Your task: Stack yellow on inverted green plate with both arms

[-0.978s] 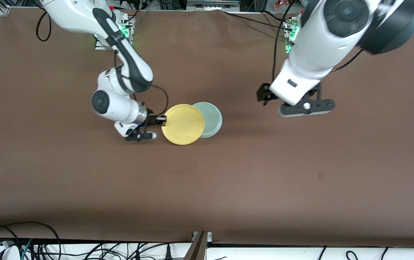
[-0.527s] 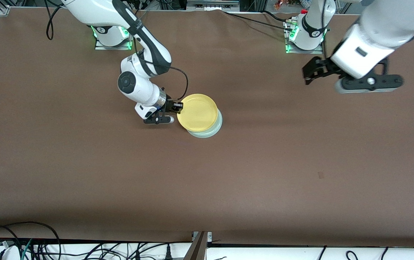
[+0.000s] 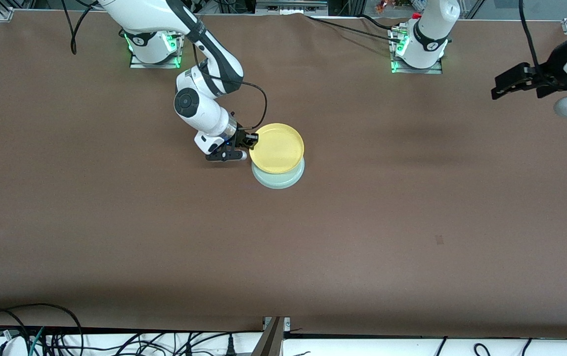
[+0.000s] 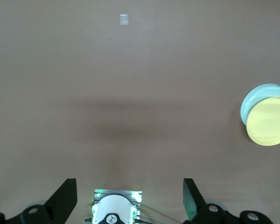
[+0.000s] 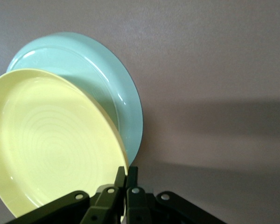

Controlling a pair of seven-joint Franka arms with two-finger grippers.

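My right gripper [image 3: 252, 141] is shut on the rim of the yellow plate [image 3: 278, 147] and holds it over the pale green plate [image 3: 278, 182]. The green plate lies on the table with its base ring up, and only its nearer crescent shows. In the right wrist view the fingers [image 5: 126, 170] pinch the yellow plate [image 5: 46, 140], slightly tilted, in front of the green plate [image 5: 107, 79]. I cannot tell whether the plates touch. My left gripper [image 3: 503, 85] is open and empty, up in the air at the left arm's end of the table. Its view [image 4: 129, 181] shows both plates [image 4: 269, 121] far off.
The arm bases [image 3: 152, 44] [image 3: 419, 44] stand at the table's edge farthest from the front camera. A small pale mark [image 3: 439, 240] lies on the brown table. Cables [image 3: 41, 336] hang along the edge nearest the front camera.
My right gripper carried the yellow plate from beside the green plate to over it. My left arm swung away from the middle to its own end of the table.
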